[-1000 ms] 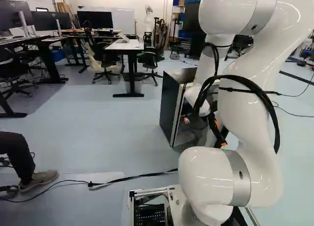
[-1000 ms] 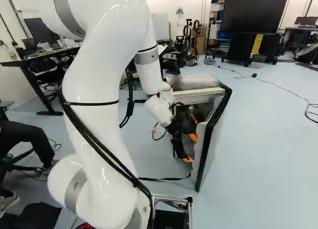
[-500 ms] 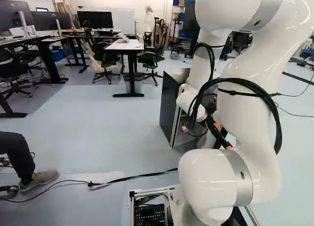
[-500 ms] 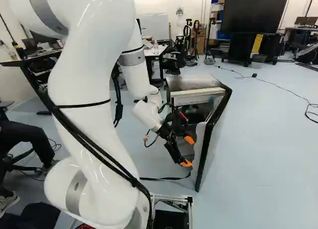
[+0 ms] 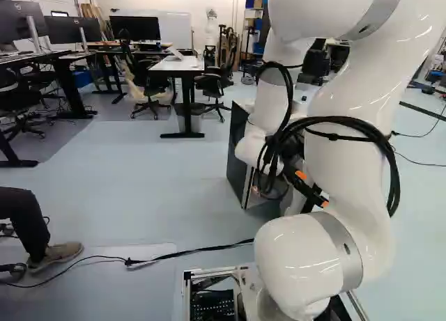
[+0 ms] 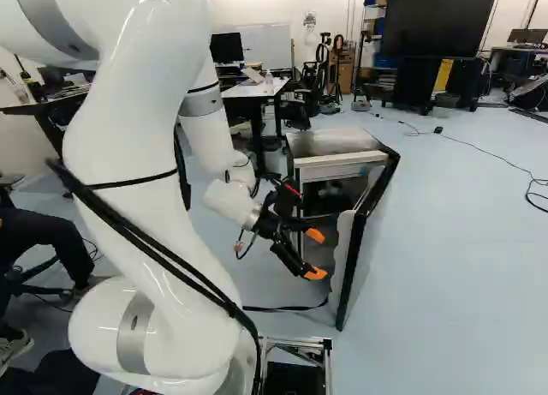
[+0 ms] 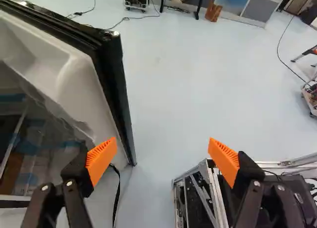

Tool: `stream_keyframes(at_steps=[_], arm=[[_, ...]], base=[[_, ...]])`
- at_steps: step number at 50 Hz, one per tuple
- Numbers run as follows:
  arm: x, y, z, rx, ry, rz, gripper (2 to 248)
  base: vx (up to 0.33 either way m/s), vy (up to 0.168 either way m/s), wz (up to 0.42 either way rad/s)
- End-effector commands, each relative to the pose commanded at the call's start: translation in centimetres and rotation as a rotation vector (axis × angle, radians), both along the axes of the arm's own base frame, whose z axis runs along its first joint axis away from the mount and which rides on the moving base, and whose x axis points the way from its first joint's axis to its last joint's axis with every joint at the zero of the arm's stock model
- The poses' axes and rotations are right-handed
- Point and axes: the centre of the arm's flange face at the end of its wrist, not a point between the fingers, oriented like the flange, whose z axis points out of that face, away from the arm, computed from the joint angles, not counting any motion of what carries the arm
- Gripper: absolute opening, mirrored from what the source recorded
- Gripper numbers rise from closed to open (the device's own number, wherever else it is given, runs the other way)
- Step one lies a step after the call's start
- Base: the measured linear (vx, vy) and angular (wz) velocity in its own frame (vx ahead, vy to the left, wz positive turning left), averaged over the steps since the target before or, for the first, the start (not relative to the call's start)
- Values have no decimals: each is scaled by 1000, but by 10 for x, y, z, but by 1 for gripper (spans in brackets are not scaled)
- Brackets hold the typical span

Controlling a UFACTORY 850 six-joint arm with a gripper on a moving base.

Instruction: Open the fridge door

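Door [image 7: 74,79] stands open, so the gripper [image 7: 162,141], spread wide and holding nothing, should back away gently without bumping it.

So the fridge [image 6: 330,141] is a small boxy one with a dark side, sitting upright on the floor [image 6: 462,249]. Door's [image 6: 359,232] hanging open, black-edged with a pale moulded inside.

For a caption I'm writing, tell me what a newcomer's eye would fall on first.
Probably the white arm, filling the left of the right base view. Then the gripper, orange pads spread, near that view's middle, beside the fridge, whose dark-edged door stands open.
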Motion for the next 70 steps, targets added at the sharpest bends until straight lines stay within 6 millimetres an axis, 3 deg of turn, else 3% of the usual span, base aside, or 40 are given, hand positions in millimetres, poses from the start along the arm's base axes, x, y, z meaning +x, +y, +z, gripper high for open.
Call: stream_keyframes(at_steps=[16, 34, 55, 70], arm=[[21, 10, 9, -90, -15, 28, 247], [61, 0, 18, -158, -56, -18, 247], [108, -34, 22, -167, -114, -115, 247], [127, -68, 23, -171, -141, -195, 247]], base=[[0, 0, 0], [0, 0, 0], [0, 0, 0], [0, 0, 0]])
